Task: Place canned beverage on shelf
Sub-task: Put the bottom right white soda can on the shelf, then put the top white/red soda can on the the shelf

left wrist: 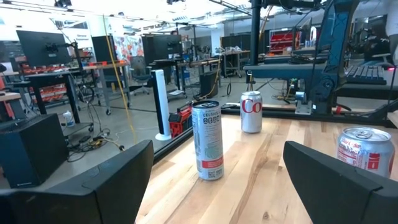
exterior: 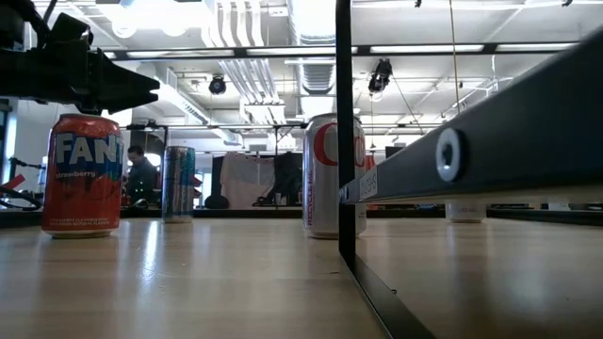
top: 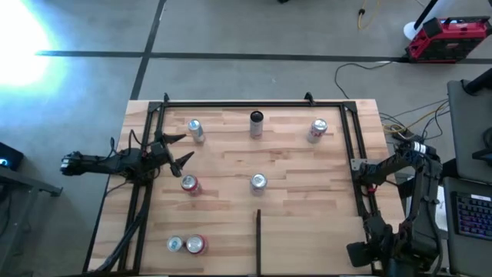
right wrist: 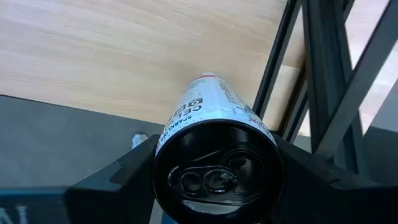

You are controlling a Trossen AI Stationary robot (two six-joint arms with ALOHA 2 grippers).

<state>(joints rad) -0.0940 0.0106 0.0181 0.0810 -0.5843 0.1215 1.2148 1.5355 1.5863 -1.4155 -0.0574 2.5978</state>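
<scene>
While the left hand (top: 178, 151) hovers spread over the shelf's (top: 231, 200) nine-o'clock side, a red can (top: 190, 185) stands just at its five o'clock | centre: divider strip (top: 258, 240) at six o'clock, silver can (top: 258, 181) above it | right hand (right wrist: 205, 180) pinches a tall can (right wrist: 214, 149) at the three-o'clock frame.

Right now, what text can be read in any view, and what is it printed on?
"FAN", with small "strawberry" under it: red can, low view.
"CELSIUS": slim can, left wrist view.
"Co": silver can behind it.
"CE": can in the right gripper.
Red lettering on the centre can: cut off by the post, unreadable.
</scene>
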